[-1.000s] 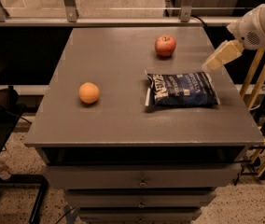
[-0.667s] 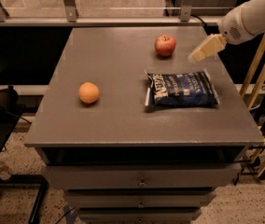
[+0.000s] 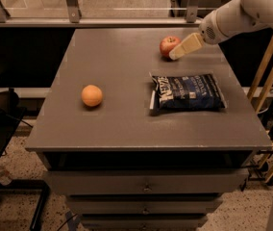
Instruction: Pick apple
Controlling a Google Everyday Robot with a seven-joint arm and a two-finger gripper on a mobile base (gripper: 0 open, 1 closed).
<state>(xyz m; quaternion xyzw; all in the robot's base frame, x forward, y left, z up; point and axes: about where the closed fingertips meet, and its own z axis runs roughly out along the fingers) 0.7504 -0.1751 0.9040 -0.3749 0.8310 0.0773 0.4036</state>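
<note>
Cream-coloured claw (image 3: 176, 55) just beside the red apple (image 3: 167, 45) on the grey table (image 3: 117, 61), its opening unclear.

Apple (image 3: 168, 45): small, round, red with yellowish patches. Sits upright on tabletop (image 3: 122, 66), far right area. Pincer (image 3: 179, 53) just beside it at apple's 4 o'clock; contact not discernible.

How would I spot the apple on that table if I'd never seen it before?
On the grey table, look at the far right part, beyond the blue bag. The apple sits there, with the gripper just at its right side. It is red, unlike the orange nearer the left edge.
</note>
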